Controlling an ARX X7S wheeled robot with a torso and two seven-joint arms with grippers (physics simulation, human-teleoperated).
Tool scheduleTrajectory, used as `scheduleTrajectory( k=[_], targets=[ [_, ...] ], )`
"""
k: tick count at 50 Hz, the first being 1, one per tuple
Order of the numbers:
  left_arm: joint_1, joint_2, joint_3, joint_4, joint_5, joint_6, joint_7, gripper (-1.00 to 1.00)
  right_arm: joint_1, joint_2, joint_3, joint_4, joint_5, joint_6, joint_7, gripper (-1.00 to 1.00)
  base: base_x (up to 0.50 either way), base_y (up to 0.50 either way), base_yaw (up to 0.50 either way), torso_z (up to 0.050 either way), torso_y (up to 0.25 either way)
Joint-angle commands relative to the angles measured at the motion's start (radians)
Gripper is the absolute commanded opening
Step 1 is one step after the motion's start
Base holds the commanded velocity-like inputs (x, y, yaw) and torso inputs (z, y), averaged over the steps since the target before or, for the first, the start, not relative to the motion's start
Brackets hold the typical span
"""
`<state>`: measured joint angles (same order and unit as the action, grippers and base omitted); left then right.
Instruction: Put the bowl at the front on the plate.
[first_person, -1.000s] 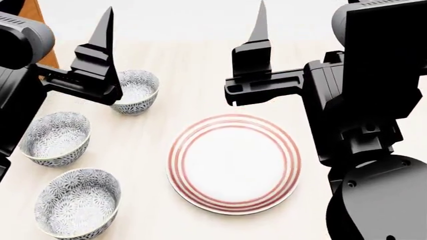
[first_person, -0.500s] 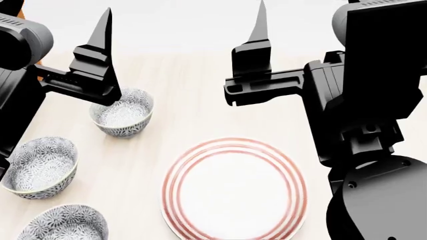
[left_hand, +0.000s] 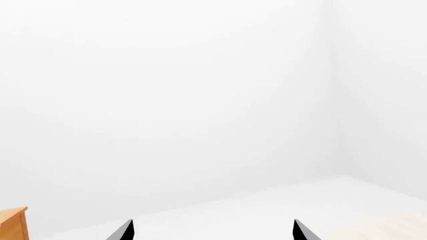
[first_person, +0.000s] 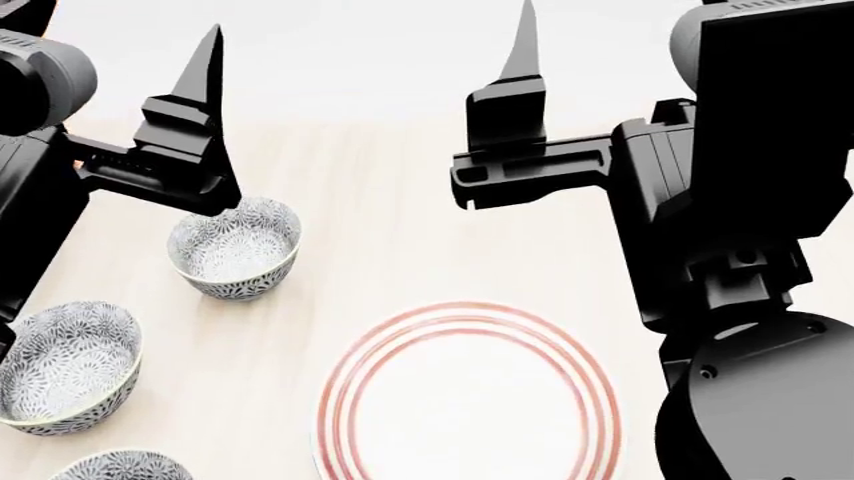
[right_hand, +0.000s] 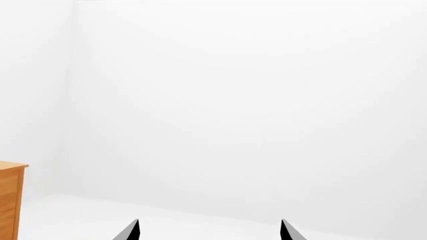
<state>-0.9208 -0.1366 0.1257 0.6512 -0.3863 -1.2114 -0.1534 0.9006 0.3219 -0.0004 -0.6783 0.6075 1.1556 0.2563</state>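
On the pale wooden table (first_person: 387, 250) three small, deep ceramic bowls with a dense blue-grey flower pattern stand in a line down the left side of the head view. The bowl at the front (first_person: 123, 466) is cut off by the lower edge, with only its rim showing; the middle bowl (first_person: 70, 368) sits just beyond it, and the far bowl (first_person: 235, 247) stands partly behind the left arm. The wide, shallow white plate with three thin red rings (first_person: 467, 400) lies to the right of the bowls, apart from all of them and bare, its near edge out of frame. Both arms are raised above the table. The left gripper (left_hand: 208, 231) and the right gripper (right_hand: 208, 230) each show two black fingertips spread wide with nothing between them — both wrist cameras face white walls, with an orange-brown wooden cabinet (right_hand: 12, 200) at the edge.
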Motion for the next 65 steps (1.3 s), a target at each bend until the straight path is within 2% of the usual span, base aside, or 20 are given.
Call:
scheduleTrajectory(
  k=[1,5,6,9,10,13,19,21,25,27,31,42,50,52,59,62,64,65],
  targets=[
    [-0.027,0.038,-0.071,0.028,-0.064,-0.139,-0.021,1.0,-0.006,0.004,0.001,-0.002,0.005,-0.011,0.001,1.0,0.0,0.0,0.0,0.0,0.0],
    [-0.062,0.076,-0.124,0.037,-0.105,-0.282,-0.042,1.0,-0.004,0.008,0.005,-0.008,0.011,-0.004,0.003,1.0,0.0,0.0,0.0,0.0,0.0],
    [-0.079,0.111,-0.179,0.03,-0.137,-0.354,-0.047,1.0,-0.006,0.009,0.006,-0.007,0.011,-0.008,0.002,1.0,0.0,0.0,0.0,0.0,0.0],
    [-0.098,0.079,-0.185,0.011,-0.272,-0.358,-0.163,1.0,-0.011,0.011,0.008,-0.003,0.011,-0.014,0.001,1.0,0.0,0.0,0.0,0.0,0.0],
    [-0.106,0.057,-0.189,-0.028,-0.371,-0.359,-0.247,1.0,-0.013,0.012,0.009,0.0,0.01,-0.014,0.002,1.0,0.0,0.0,0.0,0.0,0.0],
    [-0.122,0.029,-0.194,-0.061,-0.505,-0.357,-0.353,1.0,-0.014,0.013,0.014,-0.001,0.012,-0.015,0.004,1.0,0.0,0.0,0.0,0.0,0.0],
    [-0.135,0.009,-0.201,-0.122,-0.666,-0.35,-0.481,1.0,-0.019,0.014,0.019,0.001,0.015,-0.021,0.004,1.0,0.0,0.0,0.0,0.0,0.0],
    [-0.186,-0.004,-0.2,-0.197,-0.782,-0.356,-0.584,1.0,-0.023,0.014,0.022,0.002,0.016,-0.024,0.005,1.0,0.0,0.0,0.0,0.0,0.0],
    [-0.189,-0.014,-0.206,-0.248,-0.901,-0.35,-0.687,1.0,-0.026,0.016,0.022,0.002,0.017,-0.027,0.006,1.0,0.0,0.0,0.0,0.0,0.0],
    [-0.142,-0.029,-0.189,-0.23,-0.908,-0.326,-0.682,1.0,-0.032,0.017,0.021,0.006,0.015,-0.035,0.004,1.0,0.0,0.0,0.0,0.0,0.0],
    [-0.133,-0.042,-0.175,-0.238,-0.917,-0.313,-0.693,1.0,-0.034,0.018,0.018,0.014,0.012,-0.046,0.002,1.0,0.0,0.0,0.0,0.0,0.0],
    [-0.12,-0.053,-0.168,-0.302,-1.033,-0.322,-0.809,1.0,-0.031,0.023,0.019,0.005,0.022,-0.037,0.009,1.0,0.0,0.0,0.0,0.0,0.0],
    [-0.121,-0.061,-0.163,-0.35,-1.141,-0.311,-0.891,1.0,-0.037,0.025,0.016,0.007,0.021,-0.047,0.01,1.0,0.0,0.0,0.0,0.0,0.0],
    [-0.126,-0.061,-0.161,-0.403,-1.23,-0.314,-0.964,1.0,-0.038,0.026,0.015,0.006,0.021,-0.047,0.011,1.0,0.0,0.0,0.0,0.0,0.0],
    [-0.114,-0.081,-0.136,-0.397,-1.205,-0.285,-0.946,1.0,-0.043,0.028,0.015,0.009,0.022,-0.056,0.01,1.0,0.0,0.0,0.0,0.0,0.0],
    [-0.137,-0.083,-0.129,-0.422,-1.235,-0.283,-0.974,1.0,-0.043,0.028,0.015,0.011,0.023,-0.06,0.01,1.0,0.0,0.0,0.0,0.0,0.0],
    [-0.111,-0.091,-0.119,-0.399,-1.195,-0.274,-0.946,1.0,-0.045,0.028,0.014,0.011,0.024,-0.063,0.009,1.0,0.0,0.0,0.0,0.0,0.0],
    [-0.141,-0.092,-0.115,-0.438,-1.24,-0.278,-0.99,1.0,-0.045,0.03,0.012,0.011,0.023,-0.062,0.01,1.0,0.0,0.0,0.0,0.0,0.0]
  ],
)
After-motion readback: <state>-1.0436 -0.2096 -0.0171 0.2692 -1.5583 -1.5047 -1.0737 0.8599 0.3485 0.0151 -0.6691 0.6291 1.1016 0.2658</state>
